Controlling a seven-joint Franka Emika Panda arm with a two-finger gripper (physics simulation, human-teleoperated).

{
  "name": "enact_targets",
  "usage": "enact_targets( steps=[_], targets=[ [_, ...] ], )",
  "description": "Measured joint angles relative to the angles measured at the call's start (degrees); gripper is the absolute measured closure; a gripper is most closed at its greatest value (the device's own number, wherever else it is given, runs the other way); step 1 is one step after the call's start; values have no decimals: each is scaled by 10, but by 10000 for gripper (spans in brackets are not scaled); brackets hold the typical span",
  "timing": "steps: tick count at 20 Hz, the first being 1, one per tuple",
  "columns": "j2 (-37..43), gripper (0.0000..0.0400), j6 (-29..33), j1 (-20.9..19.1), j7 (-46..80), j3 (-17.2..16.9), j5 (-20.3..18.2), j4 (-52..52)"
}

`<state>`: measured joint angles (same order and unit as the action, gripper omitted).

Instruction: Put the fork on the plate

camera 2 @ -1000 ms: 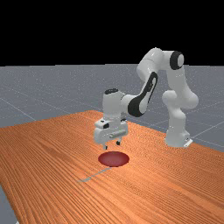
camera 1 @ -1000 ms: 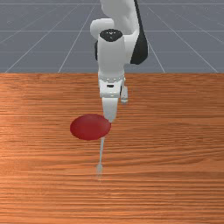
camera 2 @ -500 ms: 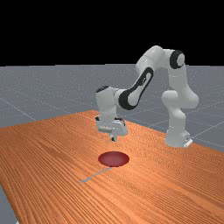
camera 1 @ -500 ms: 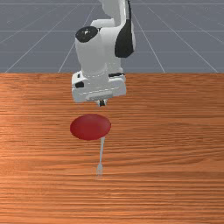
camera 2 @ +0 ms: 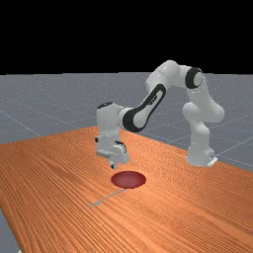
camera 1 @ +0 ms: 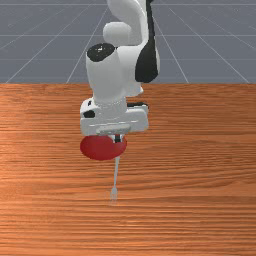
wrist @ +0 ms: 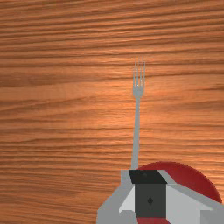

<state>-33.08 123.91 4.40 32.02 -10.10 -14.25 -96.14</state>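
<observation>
In the front view my gripper (camera 1: 117, 138) hangs in front of the back right part of the red plate (camera 1: 100, 148). The far view has the gripper (camera 2: 113, 166) held above the table, up and left of the plate (camera 2: 128, 180). Its fingers meet in the wrist view, so the gripper (wrist: 150, 192) is shut with nothing visible between them. The grey fork (camera 1: 115, 175) lies on the wood, handle end by the plate's rim and tines toward the front camera. In the wrist view the gripper hides the handle's end of the fork (wrist: 136, 127) and part of the plate (wrist: 188, 177).
The wooden table (camera 1: 200, 175) extends around the plate and fork. The arm's base (camera 2: 200, 157) stands at the far view's right.
The hand has turned and the fingers have come together from open. In the last half second it has moved toward the front camera and the far view's left. Fork and plate have stayed put.
</observation>
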Motion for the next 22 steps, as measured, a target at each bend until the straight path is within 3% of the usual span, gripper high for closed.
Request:
enact_targets(
  steps=[2,3,4,5,7,9,10,11,12,14,18,19,22],
  targets=[
    [-56,400,-2,-3,19,1,-5,63],
    [-88,243,-2,-4,26,2,-6,90],
    [-114,148,0,-5,31,3,-7,105],
    [-141,90,1,-6,40,3,-9,123],
    [-200,33,-1,-8,58,3,-10,172],
    [-246,12,-5,-10,67,4,-10,215],
    [-261,118,-5,-11,72,3,-9,230],
    [-266,171,-9,-13,77,2,-9,240],
    [-268,199,-13,-15,81,0,-9,244],
    [-272,229,-16,-17,83,-1,-8,250],
    [-272,230,-17,-17,84,0,-7,251],
    [-268,289,-14,-16,82,1,-7,248],
    [-225,305,-7,-10,75,2,-8,210]
  ],
)
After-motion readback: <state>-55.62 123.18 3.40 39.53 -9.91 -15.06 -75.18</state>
